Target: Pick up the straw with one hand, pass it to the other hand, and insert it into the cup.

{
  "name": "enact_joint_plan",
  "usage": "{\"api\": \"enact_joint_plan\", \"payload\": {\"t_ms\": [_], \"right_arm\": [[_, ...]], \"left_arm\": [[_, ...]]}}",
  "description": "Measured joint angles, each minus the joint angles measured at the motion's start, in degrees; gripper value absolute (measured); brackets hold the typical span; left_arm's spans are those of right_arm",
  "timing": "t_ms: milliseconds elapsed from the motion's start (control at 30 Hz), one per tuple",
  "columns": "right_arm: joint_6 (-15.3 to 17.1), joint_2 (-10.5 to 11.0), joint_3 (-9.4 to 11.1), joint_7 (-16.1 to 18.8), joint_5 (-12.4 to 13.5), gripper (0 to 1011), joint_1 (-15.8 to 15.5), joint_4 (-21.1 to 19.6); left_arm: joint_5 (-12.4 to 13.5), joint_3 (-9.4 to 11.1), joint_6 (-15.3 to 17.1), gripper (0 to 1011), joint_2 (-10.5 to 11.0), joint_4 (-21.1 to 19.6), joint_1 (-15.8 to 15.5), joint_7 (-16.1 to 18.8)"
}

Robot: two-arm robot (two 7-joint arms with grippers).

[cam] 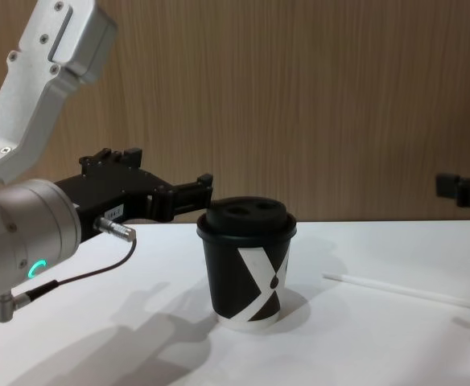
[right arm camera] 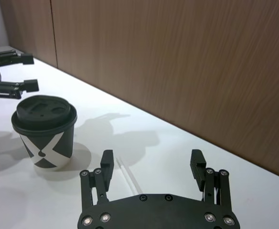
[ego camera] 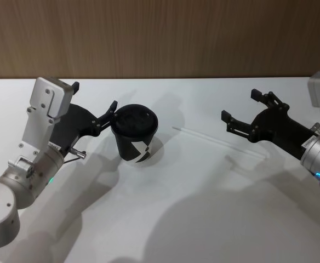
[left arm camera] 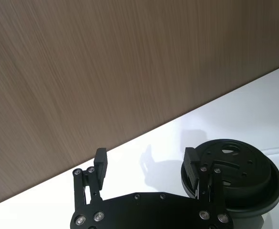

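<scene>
Currently the white straw (ego camera: 220,142) lies flat on the white table (ego camera: 204,219), near the right of the upright lidded cup (ego camera: 135,137). The right gripper (ego camera: 240,105) hangs above the straw's right portion, jaws wide apart and empty. The left gripper (ego camera: 94,96), equally spread and empty, sits at the cup's left, one finger close beside the lid.

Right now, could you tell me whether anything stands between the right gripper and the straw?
Nothing visible does. The straw lies flat on the white table directly before the right gripper, whose jaws stand open; the cup stands apart, off the straw's far end.
</scene>
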Motion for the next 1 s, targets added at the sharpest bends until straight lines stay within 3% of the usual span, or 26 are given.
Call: {"api": "enact_joint_plan", "payload": {"t_ms": [267,467,767,1000], "right_arm": [[1.1,2.3,-0.5,3.6,1.0,1001,1.8,2.1],[2.4,3.7,-1.0,7.9,3.5,1001,3.5,4.3],[3.9,4.7,-1.7,12.6,6.5,1001,5.6,7.8],[4.2,5.2,-2.6,14.9,7.3,1001,7.0,10.0]], "left_arm": [[0.0,0.0,0.0,1003,0.0,0.0,0.0,0.0],[0.0,0.0,0.0,1003,0.0,0.0,0.0,0.0],[0.0,0.0,0.0,1003,0.0,0.0,0.0,0.0],[0.0,0.0,0.0,1002,0.0,0.0,0.0,0.0]]}}
